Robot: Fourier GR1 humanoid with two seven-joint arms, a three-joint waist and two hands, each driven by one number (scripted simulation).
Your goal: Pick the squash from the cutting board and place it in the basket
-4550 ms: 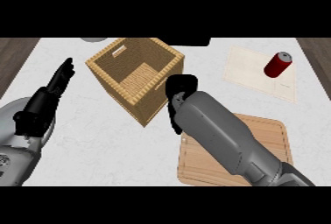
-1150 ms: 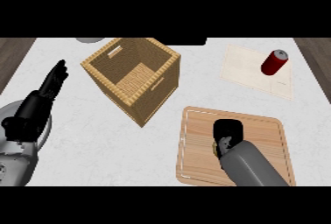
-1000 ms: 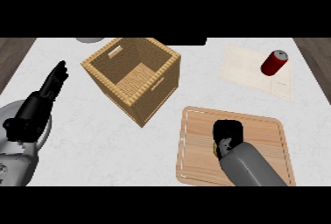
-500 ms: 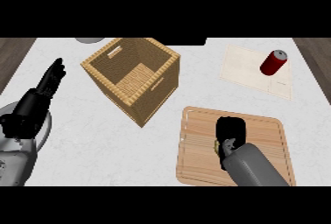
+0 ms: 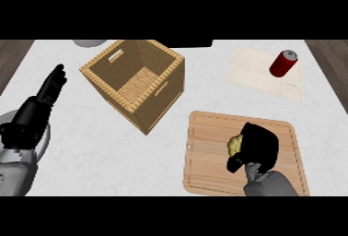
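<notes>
Head view: right hand (image 5: 260, 146) is curled over squash (image 5: 235, 144), fingers wrapped round it, yellow bit showing at hand's left. Squash lies on cutting board (image 5: 207, 156), well apart from basket (image 5: 163, 99). Vs 4.5 s ago, hand is off basket's side and down on board. Left hand (image 5: 51, 87) open, fingers straight, at table (image 5: 102, 152) left edge, same as before.

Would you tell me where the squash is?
In the head view, lower right: the squash lies on the cutting board, right hand curled over it.
</notes>
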